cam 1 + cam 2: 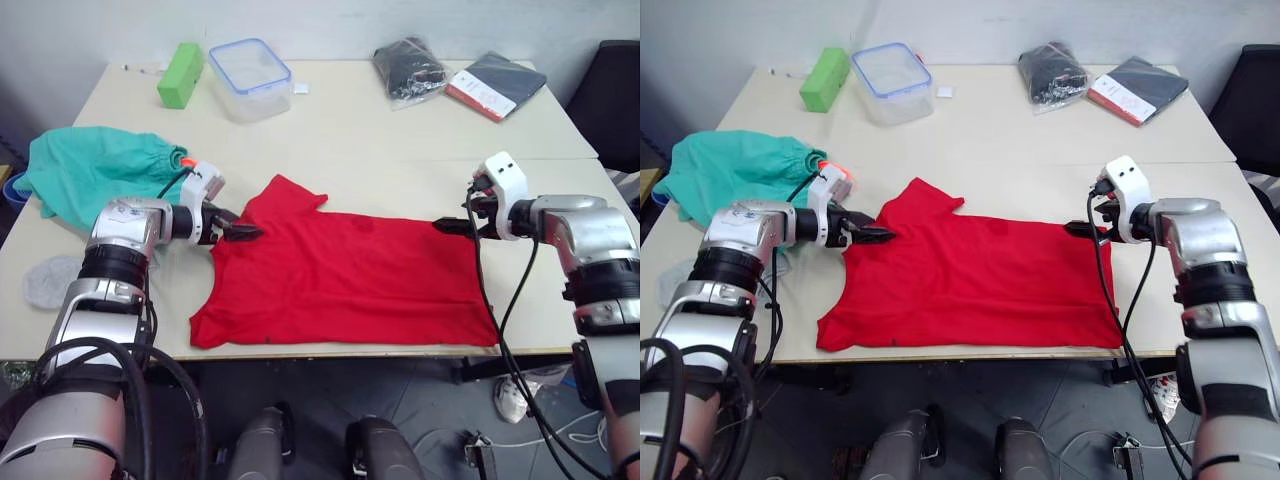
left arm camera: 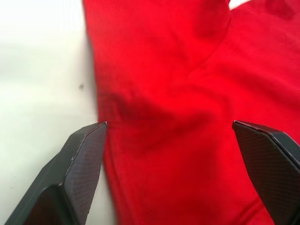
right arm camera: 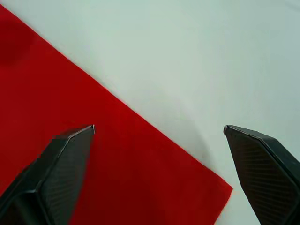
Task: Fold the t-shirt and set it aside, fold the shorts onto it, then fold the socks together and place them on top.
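Early stage of the folding task. The t-shirt (image 1: 345,275) lies spread across the near half of the table (image 1: 400,130), lengthwise from side to side, with its collar and sleeve end toward the robot's left and its hem toward the right. It appears doubled once along its length, since one sleeve shows at the far edge, though the pictures do not settle this. The left gripper (image 1: 240,232) sits at the shoulder end of the shirt with its fingers apart, the red cloth lying between them in the left wrist view, not yet pinched. The right gripper (image 1: 452,227) sits at the far hem corner (image 3: 220,192), its fingers likewise spread, straddling the cloth edge and the bare tabletop. Neither gripper carries anything.

The shorts (image 1: 95,170) lie bunched at the table's left side, unfolded, orange drawstring (image 1: 185,160) showing. A light-grey sock (image 1: 50,280) rests near the left front edge; a second sock cannot be made out. At the far side stand a green block (image 1: 180,75), a clear lidded box (image 1: 250,75), a black bagged bundle (image 1: 410,68) and a dark booklet (image 1: 497,85).

Judged progress: the shirt fold is in hand and unfinished; setting it aside, folding the shorts onto it and pairing the socks all remain.
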### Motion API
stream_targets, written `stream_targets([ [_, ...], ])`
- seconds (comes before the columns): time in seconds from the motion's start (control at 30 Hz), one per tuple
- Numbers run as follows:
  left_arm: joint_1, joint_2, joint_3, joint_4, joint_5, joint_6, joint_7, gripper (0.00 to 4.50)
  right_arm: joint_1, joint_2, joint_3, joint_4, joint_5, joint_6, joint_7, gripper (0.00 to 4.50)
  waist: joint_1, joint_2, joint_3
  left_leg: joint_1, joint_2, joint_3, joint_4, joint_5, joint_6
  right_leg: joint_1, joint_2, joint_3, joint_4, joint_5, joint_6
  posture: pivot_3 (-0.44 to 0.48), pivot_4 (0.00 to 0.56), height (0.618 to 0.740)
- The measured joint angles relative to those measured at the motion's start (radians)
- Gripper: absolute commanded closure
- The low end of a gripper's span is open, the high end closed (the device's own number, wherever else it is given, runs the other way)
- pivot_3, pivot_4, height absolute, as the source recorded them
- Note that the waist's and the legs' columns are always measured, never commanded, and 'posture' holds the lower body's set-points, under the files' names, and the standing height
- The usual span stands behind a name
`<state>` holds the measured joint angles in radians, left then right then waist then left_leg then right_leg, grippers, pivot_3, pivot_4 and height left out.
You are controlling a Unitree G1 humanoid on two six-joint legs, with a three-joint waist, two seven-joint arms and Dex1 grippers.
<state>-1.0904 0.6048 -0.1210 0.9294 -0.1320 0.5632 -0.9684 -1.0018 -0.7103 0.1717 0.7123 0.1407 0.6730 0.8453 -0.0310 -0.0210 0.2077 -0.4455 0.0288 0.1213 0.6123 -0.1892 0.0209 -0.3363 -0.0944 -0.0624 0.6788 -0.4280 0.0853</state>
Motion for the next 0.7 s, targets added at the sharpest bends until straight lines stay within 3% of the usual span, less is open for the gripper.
stream_targets([
  [0.1,-0.033,-0.016,0.004,0.083,0.026,-0.051,0.013,0.01,-0.054,0.025,0.034,0.112,-0.050,-0.023,0.023,0.00,0.000,0.000,0.000,0.000,0.000,0.002,0.001,0.001,0.002,0.000,-0.001,0.001,0.001,0.000,0.000,0.000,0.150,0.740],
  [0.2,-0.060,-0.033,0.024,0.152,0.041,-0.084,0.036,0.20,-0.123,0.037,0.067,0.219,-0.108,-0.043,0.064,0.60,-0.001,0.000,0.000,0.001,0.000,0.002,0.003,0.001,0.002,0.000,-0.001,0.001,0.004,0.000,0.000,0.000,0.150,0.740],
  [0.3,-0.072,-0.041,0.036,0.187,0.048,-0.100,0.046,0.95,-0.154,0.041,0.092,0.269,-0.145,-0.071,0.114,1.60,-0.001,0.000,0.000,0.001,0.000,0.002,0.003,0.001,0.002,-0.001,-0.001,0.001,0.005,0.000,0.000,0.000,0.150,0.740],
  [0.57,-0.072,-0.045,0.060,0.224,0.076,-0.132,0.051,3.51,-0.173,0.041,0.092,0.328,-0.183,-0.129,0.192,4.36,0.001,0.000,0.000,0.001,0.000,0.002,0.004,0.001,0.002,-0.001,-0.002,0.001,0.006,0.000,0.000,0.000,0.150,0.740],
  [0.67,-0.072,-0.051,0.064,0.229,0.083,-0.137,0.051,4.48,-0.172,0.041,0.089,0.334,-0.194,-0.155,0.197,4.50,0.001,0.000,0.000,0.001,0.000,0.002,0.005,0.001,0.002,-0.001,-0.002,0.001,0.008,0.000,0.000,0.000,0.150,0.740],
  [0.7,-0.072,-0.052,0.065,0.231,0.084,-0.138,0.051,4.48,-0.169,0.041,0.089,0.334,-0.198,-0.168,0.198,4.50,0.001,0.000,0.000,0.001,0.000,0.002,0.005,0.001,0.002,-0.001,-0.002,0.001,0.008,0.000,0.000,0.000,0.150,0.740],
])
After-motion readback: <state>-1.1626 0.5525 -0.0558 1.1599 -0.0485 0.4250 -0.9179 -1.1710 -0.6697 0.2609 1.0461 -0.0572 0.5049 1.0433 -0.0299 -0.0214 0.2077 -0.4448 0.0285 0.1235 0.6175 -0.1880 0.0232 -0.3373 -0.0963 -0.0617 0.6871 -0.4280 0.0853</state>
